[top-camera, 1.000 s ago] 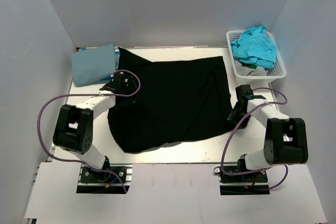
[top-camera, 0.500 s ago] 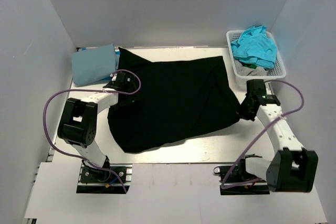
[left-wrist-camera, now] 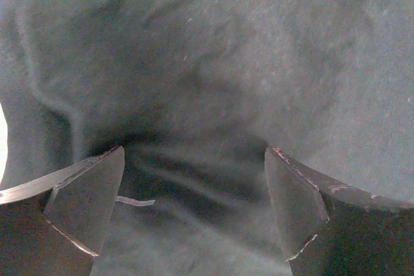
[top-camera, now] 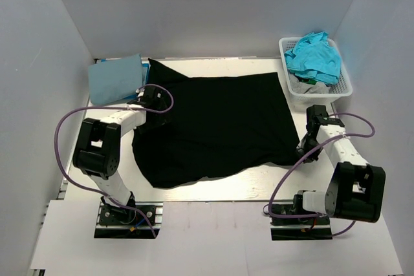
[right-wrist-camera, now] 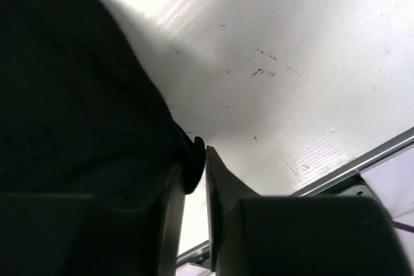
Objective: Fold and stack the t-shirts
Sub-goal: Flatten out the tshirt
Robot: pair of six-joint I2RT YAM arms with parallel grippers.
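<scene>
A large black t-shirt point(top-camera: 213, 124) lies spread across the middle of the table. My left gripper point(top-camera: 154, 103) is open and pressed down on its left edge; in the left wrist view the fingers point(left-wrist-camera: 90, 192) stand wide apart with wrinkled black cloth point(left-wrist-camera: 213, 63) between them. My right gripper point(top-camera: 303, 147) is shut on the shirt's near right corner; the right wrist view shows the black hem point(right-wrist-camera: 71, 95) pinched between the closed jaws point(right-wrist-camera: 200, 150). A folded light blue t-shirt point(top-camera: 115, 79) lies at the far left. Turquoise t-shirts point(top-camera: 315, 56) fill the basket.
A white slotted plastic basket point(top-camera: 343, 88) stands at the far right corner, just beyond my right arm. Grey walls close in the table on three sides. A metal rail point(right-wrist-camera: 362, 163) runs along the table's near edge near my right gripper.
My right gripper has pulled the shirt's near right corner outward to the right and toward the near edge. My left gripper has shifted slightly farther along the shirt's left edge.
</scene>
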